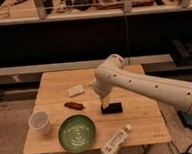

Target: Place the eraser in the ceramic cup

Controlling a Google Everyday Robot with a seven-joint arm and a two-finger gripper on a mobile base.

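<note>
Tool (pixel 105 102) over bench (pixel 143 123) middle, above the black eraser (pixel 114 108), you cannot tell if it grips | eraser lies flat there | ceramic cup (pixel 40 122) stands near front-left corner, well apart.

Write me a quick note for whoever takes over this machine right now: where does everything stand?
Gripper: pointing down at mid-table, above the left end of the eraser. You cannot tell if it grips.
Eraser: the dark block, lying flat on the table.
Ceramic cup: white, near the table's front left corner, just left of the green plate and well apart from the eraser.
Done: the arm is above the eraser.
Left: go down and grasp if it does not grip yet, lift, carry the eraser left over to the cup and release it inside.
</note>
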